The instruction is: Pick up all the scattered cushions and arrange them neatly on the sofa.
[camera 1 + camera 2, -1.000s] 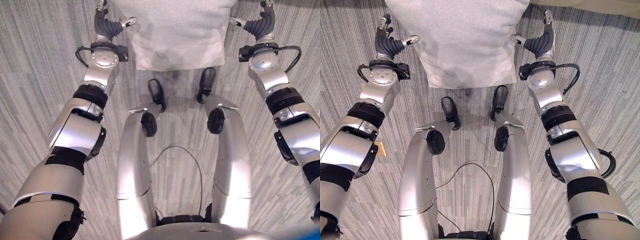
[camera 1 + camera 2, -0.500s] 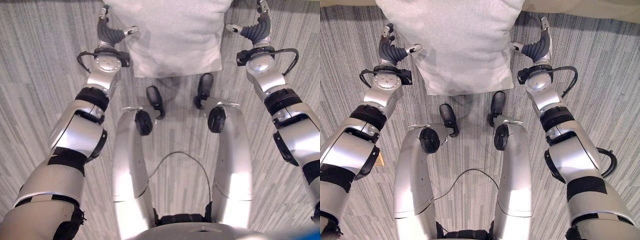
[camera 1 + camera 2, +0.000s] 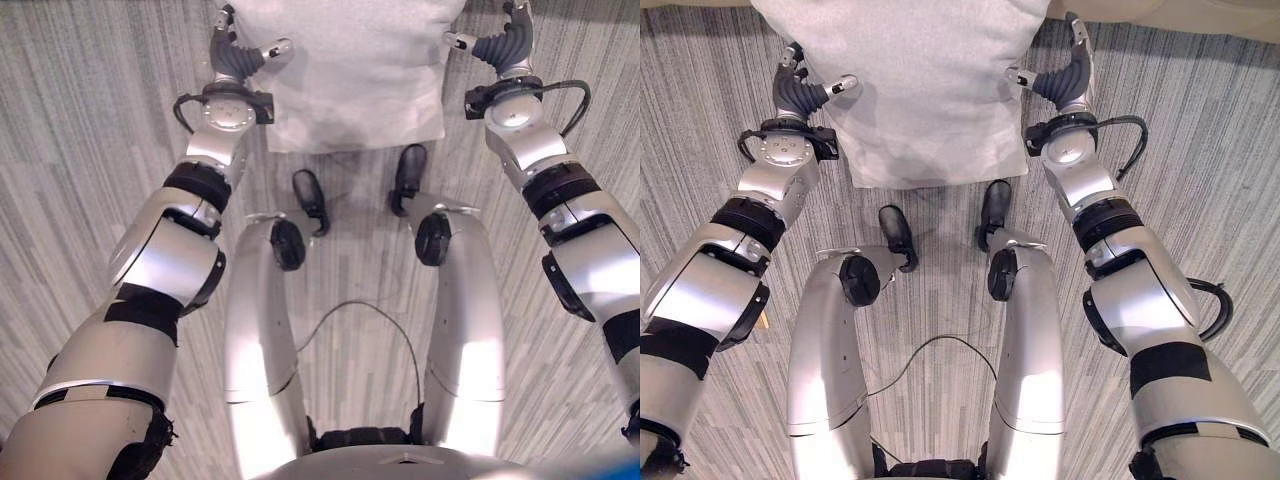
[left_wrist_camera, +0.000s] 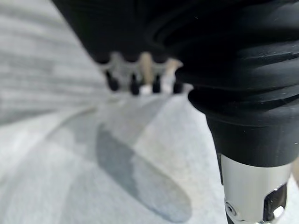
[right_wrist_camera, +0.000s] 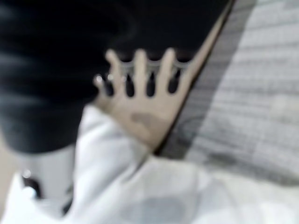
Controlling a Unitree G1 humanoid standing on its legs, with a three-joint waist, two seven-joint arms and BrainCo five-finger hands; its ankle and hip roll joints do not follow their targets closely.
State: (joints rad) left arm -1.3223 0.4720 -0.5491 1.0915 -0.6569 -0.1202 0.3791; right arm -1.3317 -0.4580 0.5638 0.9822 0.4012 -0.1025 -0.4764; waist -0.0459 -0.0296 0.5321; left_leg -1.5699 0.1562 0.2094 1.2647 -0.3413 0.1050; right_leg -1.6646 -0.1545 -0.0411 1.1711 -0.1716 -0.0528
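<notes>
A: How are the hands?
B: Left hand [image 3: 800, 88] and right hand [image 3: 1068, 72] both spread, fingers straight, flanking the grey cushion [image 3: 915, 90] on the carpet [image 3: 1200, 140].
A: Any change?
B: Both hands have closed in against its sides.

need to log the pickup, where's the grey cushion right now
In both eye views the light grey cushion sits at top centre, straight ahead of the robot over the striped carpet, between the left robot hand and the right robot hand, thumbs at its side edges.
</notes>
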